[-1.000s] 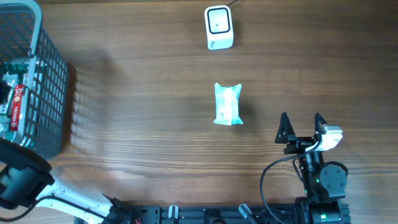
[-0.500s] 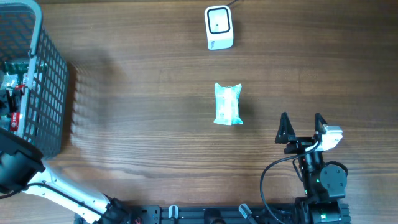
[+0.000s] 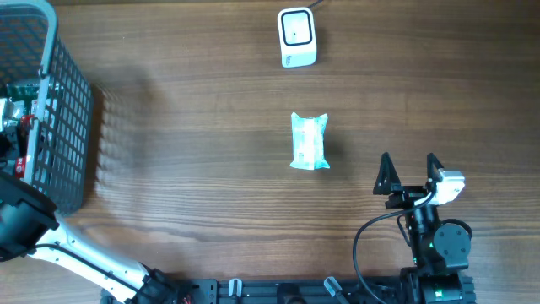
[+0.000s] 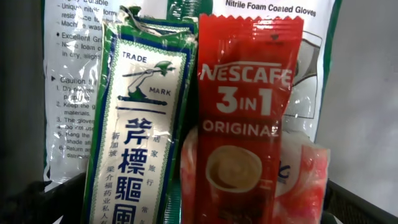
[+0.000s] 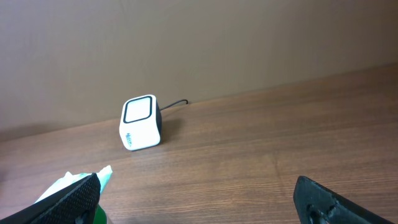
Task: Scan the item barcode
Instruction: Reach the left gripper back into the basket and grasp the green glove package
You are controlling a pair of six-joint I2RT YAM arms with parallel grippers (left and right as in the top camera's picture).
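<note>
The pale-blue packet (image 3: 309,141) lies mid-table, nearer the far edge's scanner (image 3: 296,37). It is judged light, soft and crinkly, best pinched at a sealed end. Both the right gripper (image 3: 409,160) and the left gripper (image 4: 199,208) are spread, and nothing is held.

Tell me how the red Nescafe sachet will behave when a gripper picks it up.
The Nescafe sachet looks thin and flat, so it is probably light and floppy, sagging if pinched at one end. Its glossy film may slip in a grip. Being flat, it should not roll.
</note>
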